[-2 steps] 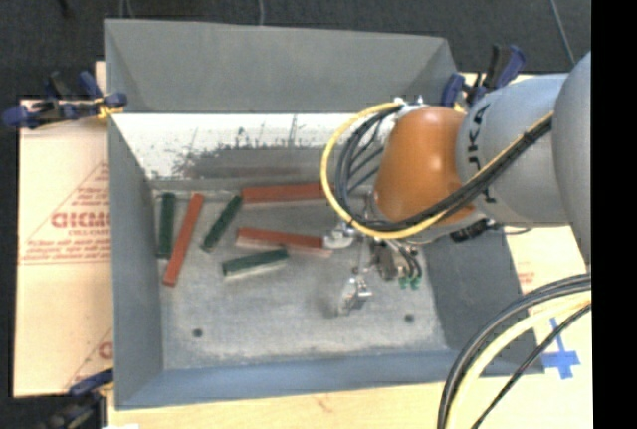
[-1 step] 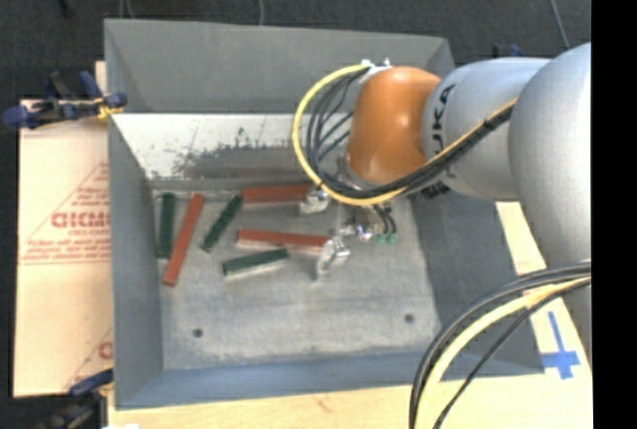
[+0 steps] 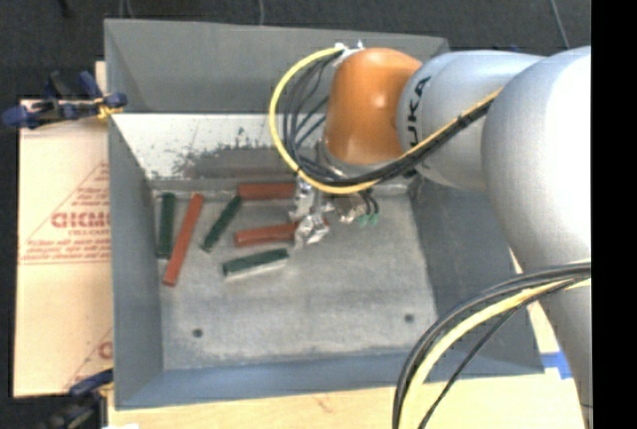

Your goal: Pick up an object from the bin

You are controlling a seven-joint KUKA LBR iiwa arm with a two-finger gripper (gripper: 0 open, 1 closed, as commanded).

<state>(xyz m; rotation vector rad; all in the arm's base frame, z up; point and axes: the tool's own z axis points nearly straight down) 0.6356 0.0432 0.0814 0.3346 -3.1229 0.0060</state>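
Note:
My gripper hangs low in the middle of the bin, under the orange wrist cover. Its tip is at the right end of a red-brown bar lying flat on the floor. Whether the bar is between the fingers I cannot tell. Another red-brown bar lies just behind it, near the back wall. A dark green bar lies just in front of the gripper, to its left.
Further left lie a slanted dark green bar, a long red bar and an upright dark green bar near the left wall. The arm covers the bin's right back part.

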